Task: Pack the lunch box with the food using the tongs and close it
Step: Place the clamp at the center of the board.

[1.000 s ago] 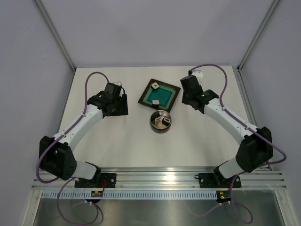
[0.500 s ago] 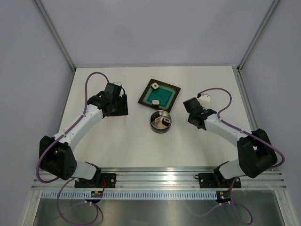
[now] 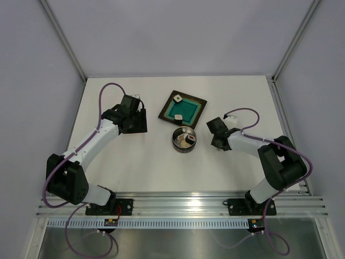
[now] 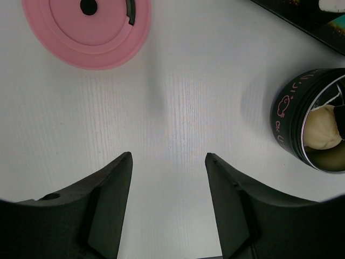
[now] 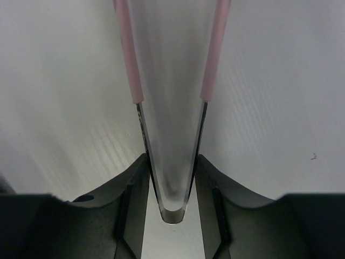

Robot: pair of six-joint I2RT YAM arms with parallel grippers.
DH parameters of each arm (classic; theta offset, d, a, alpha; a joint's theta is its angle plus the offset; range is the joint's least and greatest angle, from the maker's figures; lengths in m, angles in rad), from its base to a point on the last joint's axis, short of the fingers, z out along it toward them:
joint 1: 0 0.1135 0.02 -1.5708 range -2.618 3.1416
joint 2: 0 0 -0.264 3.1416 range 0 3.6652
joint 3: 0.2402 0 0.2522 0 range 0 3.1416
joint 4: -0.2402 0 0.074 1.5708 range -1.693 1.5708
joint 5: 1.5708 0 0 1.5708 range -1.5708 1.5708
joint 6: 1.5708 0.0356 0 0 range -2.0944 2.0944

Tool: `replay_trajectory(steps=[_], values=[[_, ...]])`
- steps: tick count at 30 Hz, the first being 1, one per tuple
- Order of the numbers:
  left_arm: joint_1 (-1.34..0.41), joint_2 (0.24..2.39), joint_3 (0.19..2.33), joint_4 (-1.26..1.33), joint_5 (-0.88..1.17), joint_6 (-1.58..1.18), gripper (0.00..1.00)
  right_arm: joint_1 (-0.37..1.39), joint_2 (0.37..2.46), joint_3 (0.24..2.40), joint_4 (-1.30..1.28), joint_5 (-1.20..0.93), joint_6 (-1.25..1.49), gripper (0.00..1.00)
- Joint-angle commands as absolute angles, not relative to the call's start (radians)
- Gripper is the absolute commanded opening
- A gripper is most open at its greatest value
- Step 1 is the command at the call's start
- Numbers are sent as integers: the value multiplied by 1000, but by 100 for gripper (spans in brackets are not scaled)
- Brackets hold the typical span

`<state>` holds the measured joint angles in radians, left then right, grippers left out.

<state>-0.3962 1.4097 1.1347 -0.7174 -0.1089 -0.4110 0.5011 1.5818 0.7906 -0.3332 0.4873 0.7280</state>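
Now the right gripper clasps the tongs at their joined end. Their pink-tipped arms stand apart and hold nothing. The lunch box sits uncovered, with food inside.

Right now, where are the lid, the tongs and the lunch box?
lid (image 4: 86, 29), left wrist view, its flat top.
tongs (image 5: 171, 213), right wrist view, the joined end.
lunch box (image 4: 281, 113), left wrist view, its outer wall.

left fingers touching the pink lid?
Apart. Left wrist view: bare table separates the left fingers from the pink lid.
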Motion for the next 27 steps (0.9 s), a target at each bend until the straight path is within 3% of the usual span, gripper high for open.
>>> replay_trajectory(steps=[1,3,7,11,22,27], values=[[-391,1407,1167,-701,-106,-403,61,502,1612,785,-268,483,746,45],[-391,1408,1167,-701,-104,-405,61,502,1632,785,-259,483,739,50],[-391,1408,1167,-704,-104,-405,61,503,1635,790,-258,495,733,73],[-391,1405,1169,-707,-106,-405,61,502,1638,801,-258,500,730,80],[-390,1394,1169,-712,-110,-405,61,448,1661,830,-229,439,678,77],[-391,1393,1170,-715,-107,-407,61,430,1674,868,-213,381,617,66]])
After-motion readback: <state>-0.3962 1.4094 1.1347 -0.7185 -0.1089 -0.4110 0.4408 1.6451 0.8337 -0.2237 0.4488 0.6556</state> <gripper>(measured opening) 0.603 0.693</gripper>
